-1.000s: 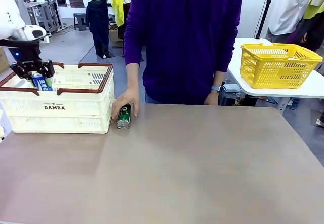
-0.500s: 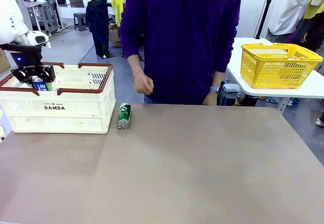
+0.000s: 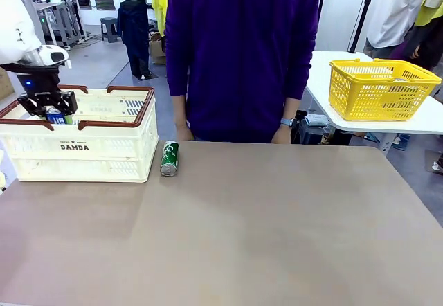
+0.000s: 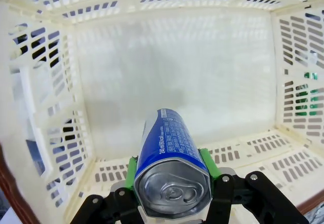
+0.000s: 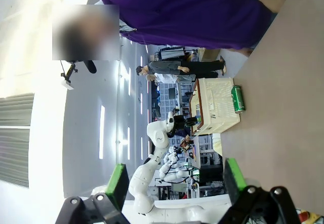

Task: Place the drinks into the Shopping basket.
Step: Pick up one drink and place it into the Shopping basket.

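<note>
**Over the crate: one can in the grip, one waiting on the table**

Inside the Shopping basket (image 3: 83,147), at its left end, the left gripper (image 3: 47,105) hangs with a blue can (image 4: 164,148) clamped between its green pads (image 4: 132,165). In the left wrist view the can points down toward the bare white floor of the crate, with its silver top facing the camera. I judge the step in hand to be the lowering and release of this drink. The next move calls for the jaws to let go only when the can is low enough not to bounce, and then for a straight lift past the brown rim.

A green can (image 3: 169,158) lies on its side on the table (image 3: 277,230), just beside the right wall of the crate, so it is not yet placed. The right gripper (image 5: 174,183) stands spread wide and holds nothing.

Some things are hard to tell. From the front, the crate rim covers the lower part of the blue can, so its height above the floor is not clear. A green patch shows through the slots in the left wrist view; it may be the green can, but I cannot be sure. The hands of the person (image 3: 239,57) are mostly hidden behind the table edge.
</note>
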`<state>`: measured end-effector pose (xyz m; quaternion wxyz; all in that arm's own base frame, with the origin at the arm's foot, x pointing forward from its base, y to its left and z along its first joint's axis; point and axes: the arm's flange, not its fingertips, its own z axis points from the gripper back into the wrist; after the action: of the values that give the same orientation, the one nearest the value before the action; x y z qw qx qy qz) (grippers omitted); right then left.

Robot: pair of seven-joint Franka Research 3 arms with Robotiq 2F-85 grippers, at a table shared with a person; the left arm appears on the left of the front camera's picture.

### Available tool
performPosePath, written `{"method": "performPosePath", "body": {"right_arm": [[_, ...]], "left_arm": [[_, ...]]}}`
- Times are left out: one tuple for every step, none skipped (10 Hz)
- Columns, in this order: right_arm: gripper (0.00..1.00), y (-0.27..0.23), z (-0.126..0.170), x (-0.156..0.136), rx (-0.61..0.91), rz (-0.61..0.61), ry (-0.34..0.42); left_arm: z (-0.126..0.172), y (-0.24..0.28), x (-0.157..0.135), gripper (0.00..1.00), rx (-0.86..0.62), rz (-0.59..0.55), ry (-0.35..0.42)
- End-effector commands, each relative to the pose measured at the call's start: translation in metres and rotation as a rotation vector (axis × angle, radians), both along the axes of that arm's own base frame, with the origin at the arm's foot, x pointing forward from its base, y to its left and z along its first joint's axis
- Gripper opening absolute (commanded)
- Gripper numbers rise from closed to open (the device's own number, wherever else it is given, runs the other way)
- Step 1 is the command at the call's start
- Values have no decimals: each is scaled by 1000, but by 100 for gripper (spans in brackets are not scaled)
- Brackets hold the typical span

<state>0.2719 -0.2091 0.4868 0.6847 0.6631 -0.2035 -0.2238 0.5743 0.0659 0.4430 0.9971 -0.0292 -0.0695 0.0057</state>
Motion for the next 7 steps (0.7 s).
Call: {"method": "performPosePath", "body": {"right_arm": [[100,0,6,-1,13,4,10],[100,0,6,-1,13,4,10],[100,0,6,-1,13,4,10],[100,0,6,-1,13,4,10],[100,0,6,-1,13,4,10],[100,0,6,-1,13,4,10],[100,0,6,-1,13,4,10]], "left_arm": [[-17,-3,6,0,34,11,-46],[-19,-5,8,0,32,10,-58],[-20,-5,8,0,27,12,-62],[-20,-4,8,24,27,21,-65],[-20,-5,8,82,32,23,-58],[-20,-5,7,100,38,26,-53],[-20,-5,8,100,43,29,-54]]}}
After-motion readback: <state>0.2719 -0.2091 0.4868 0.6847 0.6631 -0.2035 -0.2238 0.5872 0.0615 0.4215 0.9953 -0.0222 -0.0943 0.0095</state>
